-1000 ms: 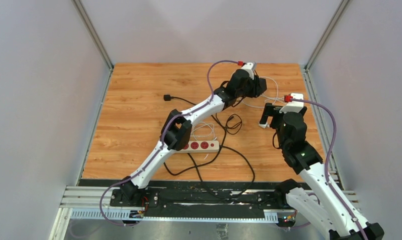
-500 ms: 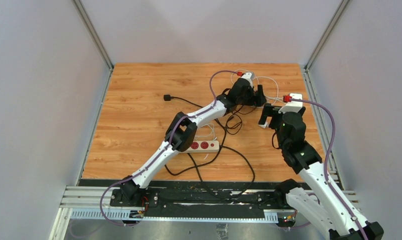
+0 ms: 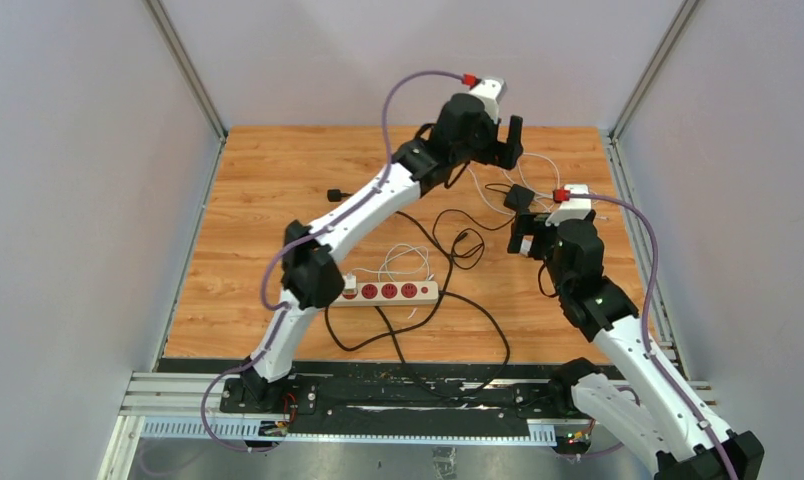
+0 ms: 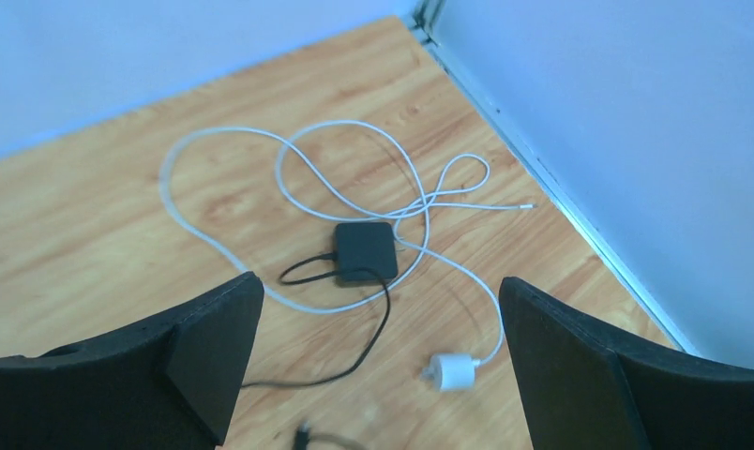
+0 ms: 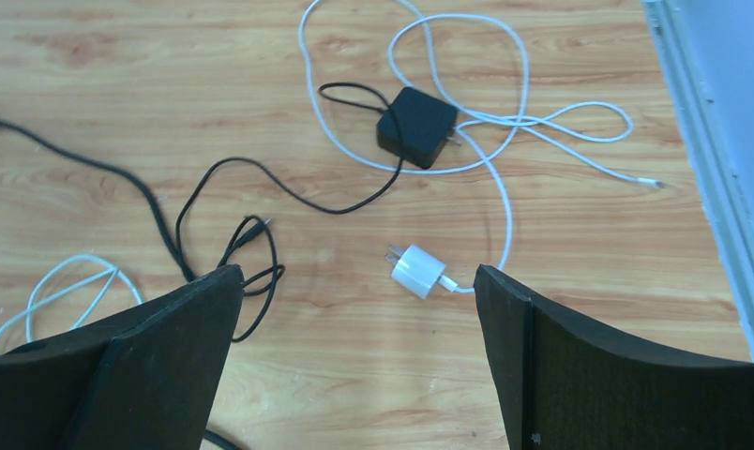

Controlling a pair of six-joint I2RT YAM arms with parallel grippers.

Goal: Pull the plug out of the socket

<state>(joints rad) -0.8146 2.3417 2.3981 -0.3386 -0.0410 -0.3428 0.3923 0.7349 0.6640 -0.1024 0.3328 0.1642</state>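
Note:
The socket [image 3: 393, 292], a cream-white strip with red outlets, lies near the table's front; a white plug [image 3: 350, 284] with a white cable sits at its left end. A black adapter plug [image 4: 365, 251] [image 3: 519, 196] lies loose on the wood at the back right, below my raised left gripper [image 4: 381, 309] [image 3: 508, 150], which is open and holds nothing. A white charger plug [image 5: 416, 270] lies unplugged just ahead of my open right gripper [image 5: 356, 277] [image 3: 526, 232]. The black adapter [image 5: 416, 126] lies farther off in the right wrist view.
White cable loops [image 4: 289, 173] spread round the adapter. Black cords [image 3: 458, 300] coil between the strip and the arms, one ending in a black plug [image 3: 334, 195]. A metal rail [image 4: 542, 178] and grey wall bound the right side.
My left gripper dipped to the table, opened and let go of the black adapter, then rose toward the back wall. The right arm shifted slightly left.

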